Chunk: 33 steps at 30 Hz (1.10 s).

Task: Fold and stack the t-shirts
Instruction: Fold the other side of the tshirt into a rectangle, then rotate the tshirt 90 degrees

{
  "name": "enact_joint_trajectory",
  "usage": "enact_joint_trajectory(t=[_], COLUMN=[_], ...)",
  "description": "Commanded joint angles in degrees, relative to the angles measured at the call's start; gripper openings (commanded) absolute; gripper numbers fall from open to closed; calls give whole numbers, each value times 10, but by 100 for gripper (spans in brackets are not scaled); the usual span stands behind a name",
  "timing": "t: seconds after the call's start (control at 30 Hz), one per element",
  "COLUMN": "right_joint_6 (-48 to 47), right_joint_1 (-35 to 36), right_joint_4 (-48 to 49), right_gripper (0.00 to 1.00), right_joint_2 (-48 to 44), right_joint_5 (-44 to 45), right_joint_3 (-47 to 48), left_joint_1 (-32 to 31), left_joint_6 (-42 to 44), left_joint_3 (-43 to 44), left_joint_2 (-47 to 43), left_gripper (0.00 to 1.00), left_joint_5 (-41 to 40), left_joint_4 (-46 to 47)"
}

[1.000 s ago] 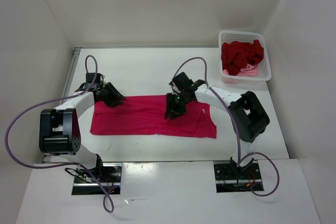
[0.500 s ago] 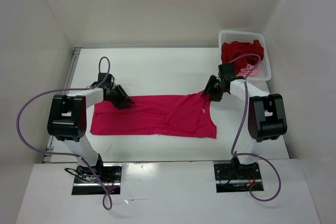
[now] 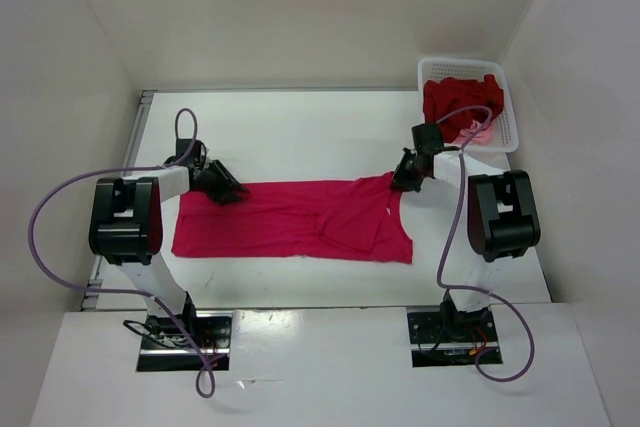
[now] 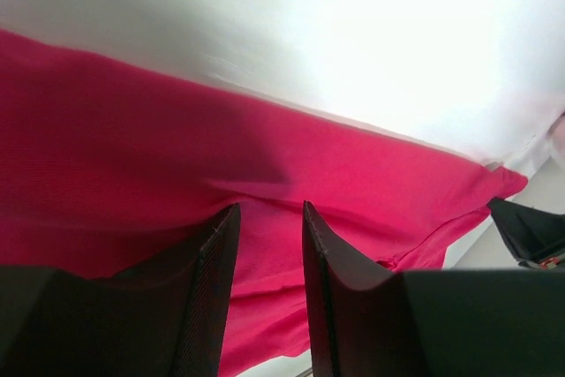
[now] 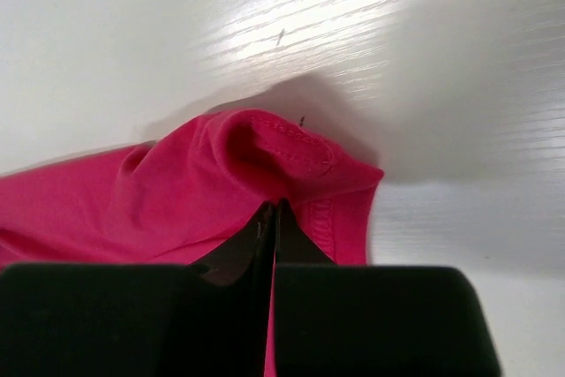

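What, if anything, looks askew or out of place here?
The shirt on the table lies uneven: a diagonal crease crosses its right half, and its far right corner is bunched up, pinched in the shut right gripper. Nothing looks spilled or damaged.

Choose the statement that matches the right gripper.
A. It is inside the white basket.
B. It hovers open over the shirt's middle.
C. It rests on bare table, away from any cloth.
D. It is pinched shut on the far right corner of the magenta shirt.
D: the right gripper has its jaws closed on a hemmed fold of the magenta shirt, outside the basket.
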Motion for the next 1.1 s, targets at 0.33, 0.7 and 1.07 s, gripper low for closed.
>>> enact_joint_trajectory(t=[0.33,0.7,1.07], right_joint_6=[43,33,87], right_joint_1=[-29,31,149], right_joint_4=[23,-38,6], right_gripper=[38,50,0], right_joint_2=[-61,-165,-21], right_joint_5=[58,24,4], right_joint_3=[-23,-39,-54], left_joint_1=[38,19,-69], left_joint_6=[-41,-10,64], left_joint_3=[-29,19,49], left_joint_2=[-58,-148,-186], left_gripper=[42,45,26], left_joint_5=[-21,-17,-24], left_joint_4=[4,-33,-71])
